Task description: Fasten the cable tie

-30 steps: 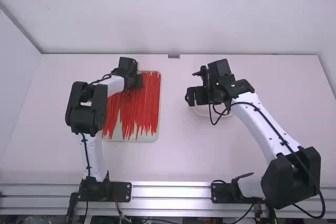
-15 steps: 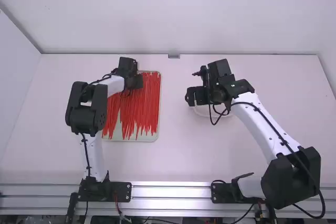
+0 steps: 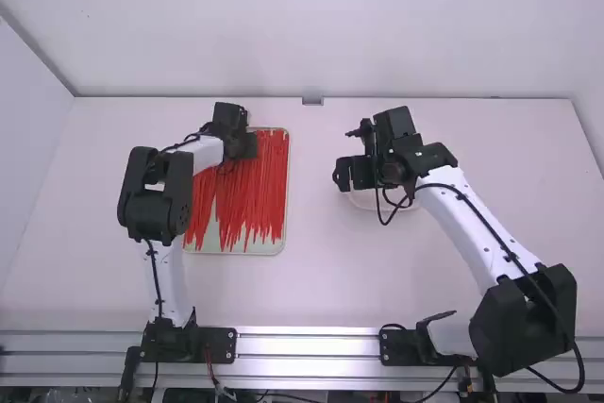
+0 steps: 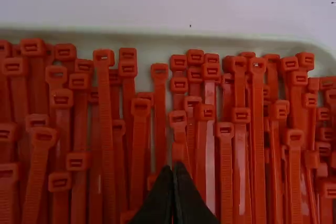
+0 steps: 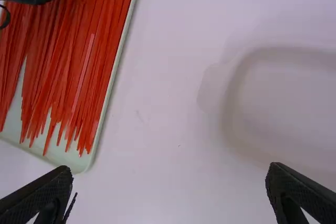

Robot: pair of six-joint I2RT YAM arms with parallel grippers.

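Many red cable ties (image 3: 241, 191) lie side by side on a pale tray (image 3: 236, 250) left of the table's middle. My left gripper (image 3: 234, 142) is down at the tray's far end. In the left wrist view its fingers (image 4: 172, 190) are shut, tips together among the tie heads (image 4: 157, 108); I cannot tell whether a tie is pinched. My right gripper (image 3: 354, 176) hovers over bare table right of the tray, open with nothing in it (image 5: 173, 195). The right wrist view has the ties (image 5: 68, 61) and the tray's edge (image 5: 113, 95) off to one side.
A shallow white dish (image 3: 396, 203) lies on the table under the right arm's wrist, faint against the white surface (image 5: 283, 103). Bare table lies between the tray and the dish and along the front.
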